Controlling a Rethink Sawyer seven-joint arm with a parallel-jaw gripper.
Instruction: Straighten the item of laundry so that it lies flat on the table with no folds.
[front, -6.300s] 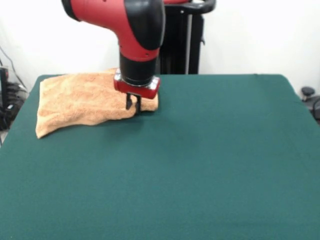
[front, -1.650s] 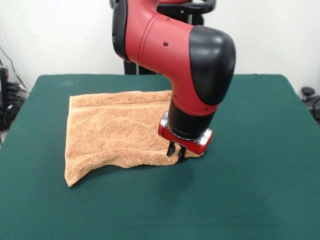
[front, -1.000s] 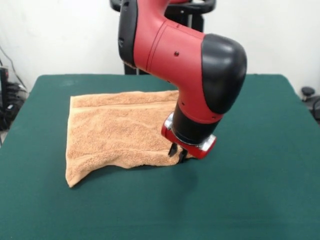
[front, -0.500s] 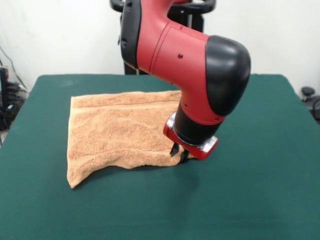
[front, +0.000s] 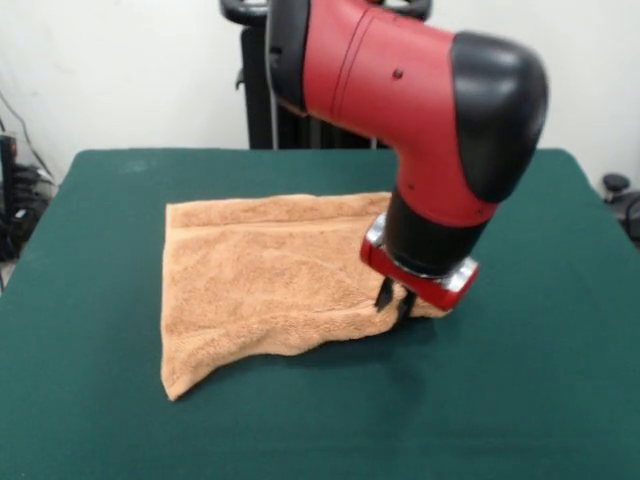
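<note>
Green table fills the view. Red and black arm comes down over its middle. Orange-tan towel lies spread left of centre – near-left corner pulled to a point, near edge rumpled and lifted slightly, a woven band along the far edge. Gripper sits at the towel's near-right corner, fingers pressed together, pinching the cloth there – corner bunched under the wrist.
</note>
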